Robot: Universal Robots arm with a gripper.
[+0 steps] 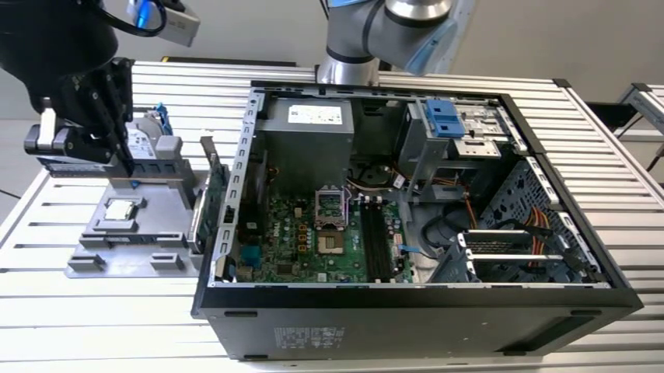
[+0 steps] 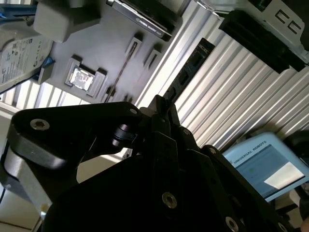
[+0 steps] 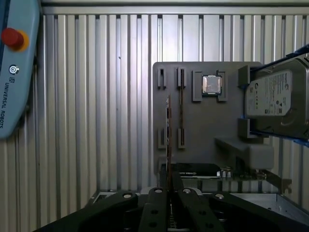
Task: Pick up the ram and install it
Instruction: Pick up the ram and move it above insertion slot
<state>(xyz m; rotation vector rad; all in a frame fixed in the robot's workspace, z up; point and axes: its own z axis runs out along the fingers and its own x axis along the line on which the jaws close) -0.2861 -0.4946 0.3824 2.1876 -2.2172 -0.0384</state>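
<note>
My gripper point(image 3: 169, 186) is shut on the ram point(image 3: 168, 135), a thin dark stick seen edge-on that juts out from between the fingers over the grey holder point(image 3: 203, 125). In the second wrist view the ram point(image 2: 189, 65) shows as a long black board reaching out from the gripper point(image 2: 161, 108) across the ribbed table. In the exterior view the gripper point(image 1: 127, 165) hangs above the holder point(image 1: 130, 233) on that view's left, apart from the open computer case point(image 1: 415, 101). The motherboard's long memory slots point(image 1: 374, 242) lie inside the case.
On the holder, another thin stick point(image 3: 181, 108) stands in its slots beside a square silver processor point(image 3: 211, 84) and a hard drive point(image 3: 275, 96). A green expansion card point(image 1: 214, 202) stands upright between holder and case. A teach pendant point(image 3: 14, 72) lies on the ribbed table.
</note>
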